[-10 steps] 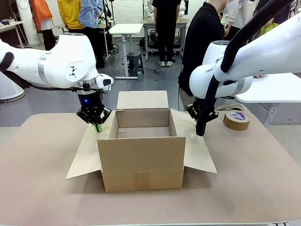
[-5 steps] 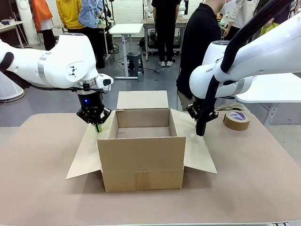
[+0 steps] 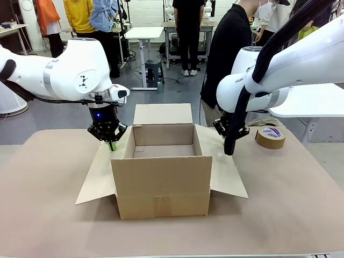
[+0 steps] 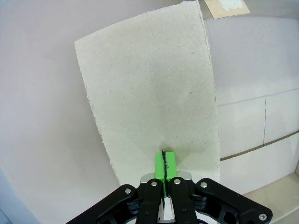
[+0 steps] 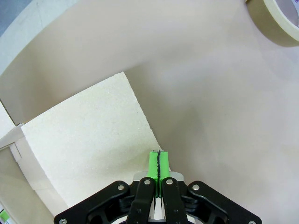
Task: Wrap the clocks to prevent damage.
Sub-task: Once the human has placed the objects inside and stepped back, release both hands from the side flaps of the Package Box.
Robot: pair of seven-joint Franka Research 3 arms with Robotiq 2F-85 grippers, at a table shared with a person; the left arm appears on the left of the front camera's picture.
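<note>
Person [image 3: 228, 48] farther left behind box [image 3: 161, 185]; left end effector [image 4: 164, 161], right end effector [image 5: 159, 161] pinched empty; tape roll [image 3: 270, 137] nearby.

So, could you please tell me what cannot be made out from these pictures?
- Floor of the cardboard box: front view, mostly hidden by its near wall.
- Tape roll: right wrist view, cut off by the corner.
- Right gripper tips: front view, hidden behind a black cable.

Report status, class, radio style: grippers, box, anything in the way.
Left gripper shut, tips at the left flap. Right gripper shut, at the right flap. Cardboard box open, flaps spread. Tape roll off to the right, clear of box.
</note>
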